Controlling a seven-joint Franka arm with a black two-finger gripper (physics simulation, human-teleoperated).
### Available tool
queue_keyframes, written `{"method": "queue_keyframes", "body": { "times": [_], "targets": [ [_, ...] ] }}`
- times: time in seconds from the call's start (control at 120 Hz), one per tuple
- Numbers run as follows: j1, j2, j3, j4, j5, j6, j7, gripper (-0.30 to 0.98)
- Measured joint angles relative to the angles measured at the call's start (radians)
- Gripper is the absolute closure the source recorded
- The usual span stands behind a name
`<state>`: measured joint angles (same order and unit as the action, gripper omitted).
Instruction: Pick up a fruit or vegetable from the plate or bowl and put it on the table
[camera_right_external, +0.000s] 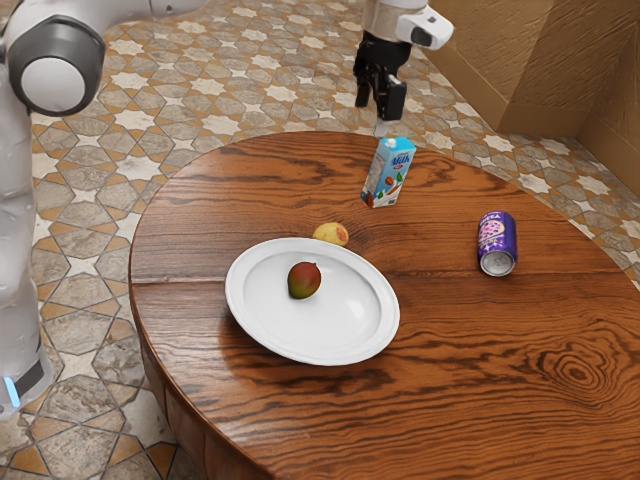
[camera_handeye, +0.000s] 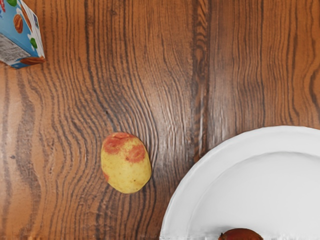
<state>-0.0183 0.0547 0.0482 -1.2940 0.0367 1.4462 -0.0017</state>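
Yellow skin with red blotches marks the fruit (camera_handeye: 126, 163) that lies on the bare wood of the worktop (camera_right_external: 470, 385), near the plate (camera_right_external: 345, 318) but outside it. In the exterior view you see its lower part hidden behind the plate's rim; the wrist view gives you its whole upper side, with a strip of wood between it and the plate. You cannot be sure of its kind; it may be a potato.

A red and green mango (camera_right_external: 304, 280) rests on the white plate. The wrist view's edge cuts off most of the mango and a large part of the plate.

Your gripper (camera_right_external: 377, 111) hangs above the far part of the worktop, over the carton's side of the scene and well apart from the plate. Its fingers stand apart with nothing clamped between them. The arm (camera_right_external: 62, 50) runs out of the exterior view's top, so you miss its middle stretch.

On the upright blue and white carton (camera_right_external: 388, 175) you can read "Milk", with almonds pictured below; its smaller print is too fine to make out, and the wrist view crops it. The purple can (camera_right_external: 497, 243) lies on its side, a silvery end showing; you cannot read its pale lettering reliably.
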Motion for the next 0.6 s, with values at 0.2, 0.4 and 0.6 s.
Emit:
{"method": "queue_keyframes", "body": {
  "times": [0.2,0.4,0.6],
  "targets": [
    [0.024,-0.007,-0.004,0.161,0.008,-0.066,-0.001,0.0],
    [0.004,-0.004,-0.054,0.284,0.01,-0.133,-0.003,0.0],
    [-0.01,0.054,-0.057,0.261,0.007,-0.157,-0.004,0.0]
  ]
}}
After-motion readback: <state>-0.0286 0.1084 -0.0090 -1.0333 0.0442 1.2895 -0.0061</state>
